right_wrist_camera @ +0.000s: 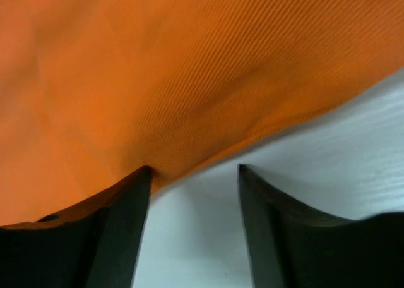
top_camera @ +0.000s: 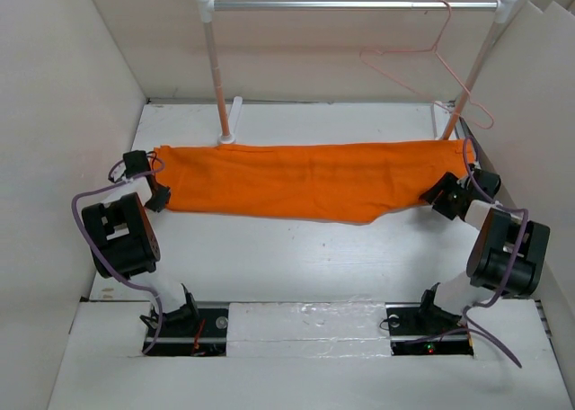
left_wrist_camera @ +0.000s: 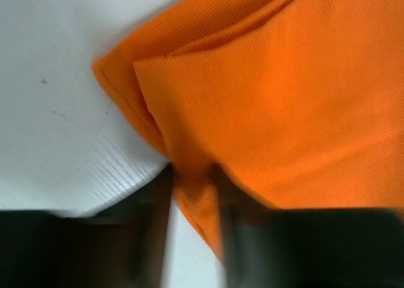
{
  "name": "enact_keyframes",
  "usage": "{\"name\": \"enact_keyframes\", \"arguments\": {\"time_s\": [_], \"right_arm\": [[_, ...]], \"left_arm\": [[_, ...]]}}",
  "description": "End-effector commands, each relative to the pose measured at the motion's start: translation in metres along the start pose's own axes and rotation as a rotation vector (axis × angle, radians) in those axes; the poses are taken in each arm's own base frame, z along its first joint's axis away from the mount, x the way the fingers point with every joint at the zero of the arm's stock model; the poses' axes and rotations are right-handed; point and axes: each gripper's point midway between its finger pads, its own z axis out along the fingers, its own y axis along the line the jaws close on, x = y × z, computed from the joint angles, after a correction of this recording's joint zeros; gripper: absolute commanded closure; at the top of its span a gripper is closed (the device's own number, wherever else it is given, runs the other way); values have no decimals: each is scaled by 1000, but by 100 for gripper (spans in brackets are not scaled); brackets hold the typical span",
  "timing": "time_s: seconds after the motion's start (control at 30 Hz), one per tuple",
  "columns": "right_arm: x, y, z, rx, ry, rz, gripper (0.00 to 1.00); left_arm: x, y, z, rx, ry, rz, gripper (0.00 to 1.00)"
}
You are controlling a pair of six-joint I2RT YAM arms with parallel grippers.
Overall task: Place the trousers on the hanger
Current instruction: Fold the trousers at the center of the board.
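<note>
The orange trousers lie spread in a long band across the white table, folded lengthwise. The pinkish-red wire hanger hangs by its hook from the right end of the silver rail, behind the trousers' right end. My left gripper is at the trousers' left end; in the left wrist view it is shut on a fold of the orange cloth at its corner. My right gripper is at the right end; in the right wrist view it is open, the cloth edge touching its left fingertip.
The silver rail on two white-capped posts spans the back of the table. The left post stands just behind the trousers' left part. White walls close in on the left and right sides.
</note>
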Motion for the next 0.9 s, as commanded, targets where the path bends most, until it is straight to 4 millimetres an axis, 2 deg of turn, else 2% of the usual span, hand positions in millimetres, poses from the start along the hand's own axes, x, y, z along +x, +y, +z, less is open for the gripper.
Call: {"name": "enact_keyframes", "arguments": {"time_s": [0.0, 0.07, 0.1, 0.2, 0.3, 0.33, 0.4, 0.5, 0.53, 0.57, 0.6, 0.63, 0.67, 0.7, 0.73, 0.77, 0.8, 0.83, 0.87], "right_arm": [[-39, 10, 15, -54, -102, 14, 41], [-40, 10, 19, -39, -93, 26, 54], [-41, 12, 21, -38, -94, 21, 71], [-42, 6, 23, -6, -103, 22, 99], [-36, 8, 14, -12, -111, 12, 100], [-29, 2, 8, 9, -107, 20, 100], [-27, 3, -16, 25, -129, 6, 100], [-2, 1, -46, 49, -122, 0, 100], [10, -6, -54, 69, -97, 21, 100], [24, -6, -59, 66, -78, 21, 100], [21, -2, -73, 52, -121, 15, 100], [33, -1, -79, 54, -96, 26, 100], [34, -1, -85, 53, -112, 31, 100], [36, 0, -87, 46, -125, 20, 95], [36, 3, -87, 27, -120, 14, 84], [35, 5, -85, 7, -118, -3, 67], [27, 5, -85, 1, -124, -7, 47], [37, 3, -83, -3, -54, 15, 39], [35, 1, -84, -7, -41, -11, 32]], "left_arm": [[-15, -1, -6, -22, -45, 17, 91], [-22, 8, -9, -74, -72, 38, 100], [-28, 7, -11, -81, -90, 47, 100], [-36, 18, -13, -147, -118, 77, 100], [-39, 38, -16, -242, -146, 88, 100], [-39, 45, -17, -277, -154, 89, 100], [-42, 69, -26, -372, -189, 87, 100], [-39, 100, -38, -445, -180, 46, 100], [-41, 117, -41, -466, -165, 2, 100], [-40, 120, -48, -443, -158, -33, 100], [-31, 130, -48, -452, -138, -51, 100], [-30, 138, -48, -450, -130, -73, 100], [-26, 135, -49, -428, -114, -77, 97], [-27, 136, -50, -429, -112, -91, 77], [-27, 135, -53, -428, -103, -96, 65], [-26, 129, -54, -400, -90, -108, 54], [-34, 117, -63, -358, -113, -121, 38], [-35, 106, -67, -323, -117, -124, 31], [-31, 83, -75, -252, -117, -95, 29]]}}
